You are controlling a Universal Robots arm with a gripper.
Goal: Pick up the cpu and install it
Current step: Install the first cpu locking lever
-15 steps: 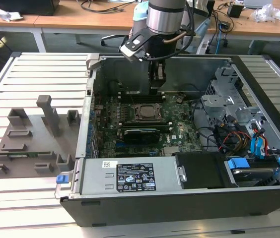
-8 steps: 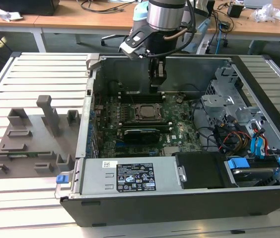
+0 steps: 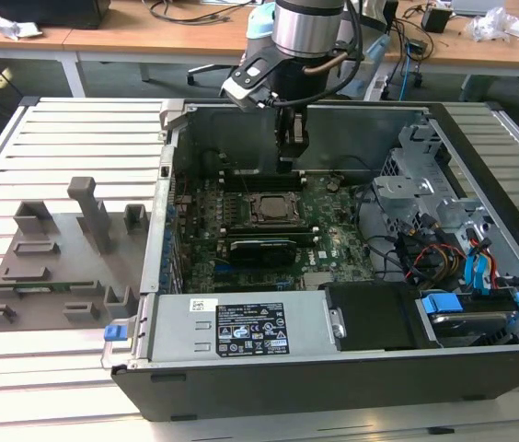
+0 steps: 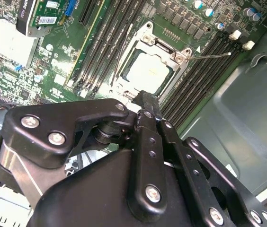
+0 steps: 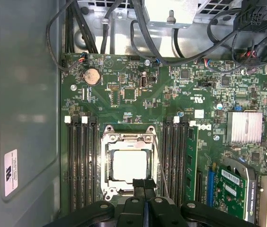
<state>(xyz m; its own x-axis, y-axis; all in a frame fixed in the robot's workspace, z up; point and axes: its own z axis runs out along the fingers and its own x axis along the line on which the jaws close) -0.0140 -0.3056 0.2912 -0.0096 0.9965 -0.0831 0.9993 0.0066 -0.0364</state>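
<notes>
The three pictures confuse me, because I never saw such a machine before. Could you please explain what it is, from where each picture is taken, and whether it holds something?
The machine is a robot arm with a gripper at its end, reaching down into an open computer case that lies on a slatted table. The exterior view comes from a camera off the arm and shows the whole scene. Both wrist views come from cameras on the arm, looking past the black fingers at the green motherboard. The fingers are closed together and hold nothing. Just beyond them, the cpu, a pale silver square, sits inside its metal socket frame. On the table at the exterior view's left stand grey plastic holder blocks.
</notes>
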